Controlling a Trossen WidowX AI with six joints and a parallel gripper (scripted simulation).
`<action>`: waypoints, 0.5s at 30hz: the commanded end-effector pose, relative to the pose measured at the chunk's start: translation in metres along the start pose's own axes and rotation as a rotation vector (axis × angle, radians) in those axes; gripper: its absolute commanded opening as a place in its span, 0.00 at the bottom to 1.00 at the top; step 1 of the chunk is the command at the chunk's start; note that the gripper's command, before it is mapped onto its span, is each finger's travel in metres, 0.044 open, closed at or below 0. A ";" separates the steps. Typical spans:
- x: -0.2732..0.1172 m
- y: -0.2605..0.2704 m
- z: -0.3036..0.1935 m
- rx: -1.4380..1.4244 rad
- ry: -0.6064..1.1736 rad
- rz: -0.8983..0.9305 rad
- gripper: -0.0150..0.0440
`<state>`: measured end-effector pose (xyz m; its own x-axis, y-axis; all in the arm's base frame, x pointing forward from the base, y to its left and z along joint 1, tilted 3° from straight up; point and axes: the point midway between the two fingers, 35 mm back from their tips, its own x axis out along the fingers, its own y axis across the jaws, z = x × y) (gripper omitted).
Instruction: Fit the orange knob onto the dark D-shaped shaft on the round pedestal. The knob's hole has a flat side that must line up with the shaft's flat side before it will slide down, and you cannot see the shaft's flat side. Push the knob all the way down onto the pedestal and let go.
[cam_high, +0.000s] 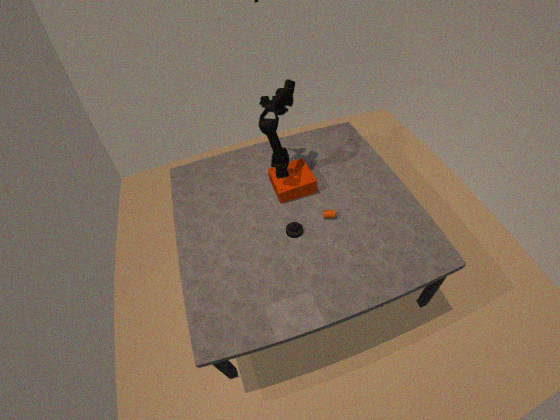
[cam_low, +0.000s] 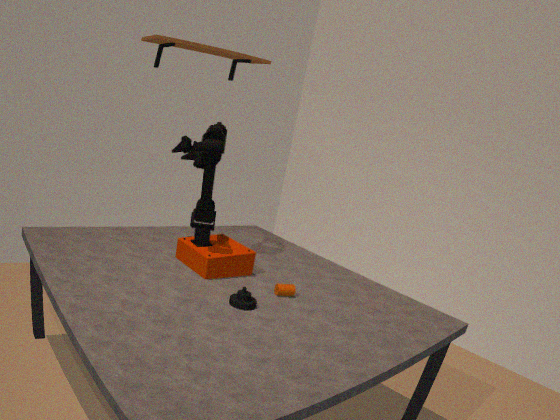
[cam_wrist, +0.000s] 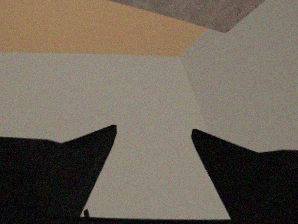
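Observation:
The orange knob (cam_high: 329, 214) (cam_low: 285, 290) lies on its side on the table, in front of the robot's orange base. Its hole and flat side cannot be made out. The dark round pedestal (cam_high: 288, 233) (cam_low: 236, 301) stands a short way from the knob, not touching it. Its short shaft (cam_low: 244, 290) points up and is bare; its flat side cannot be seen. My gripper (cam_low: 178, 154) (cam_wrist: 154, 131) is open and empty, raised high above the table and far from the knob and pedestal. The wrist view shows wall and floor between and beyond the fingertips.
The orange base block (cam_high: 299, 190) (cam_low: 230, 266) carries the arm and stands behind the knob and pedestal. The grey table (cam_high: 235, 280) (cam_low: 165, 340) has open edges. A wooden shelf (cam_low: 205, 48) hangs on the wall, above the arm in the exterior view.

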<state>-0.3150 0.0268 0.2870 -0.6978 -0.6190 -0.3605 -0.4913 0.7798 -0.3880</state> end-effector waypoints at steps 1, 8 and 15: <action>-0.001 0.003 0.000 -0.008 0.000 0.011 0.98; -0.069 0.101 0.026 -0.272 -0.077 0.364 1.00; -0.135 0.155 0.061 -0.428 -0.229 0.572 1.00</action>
<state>-0.2939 0.1715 0.2430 -0.8210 -0.2269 -0.5239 -0.3199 0.9429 0.0931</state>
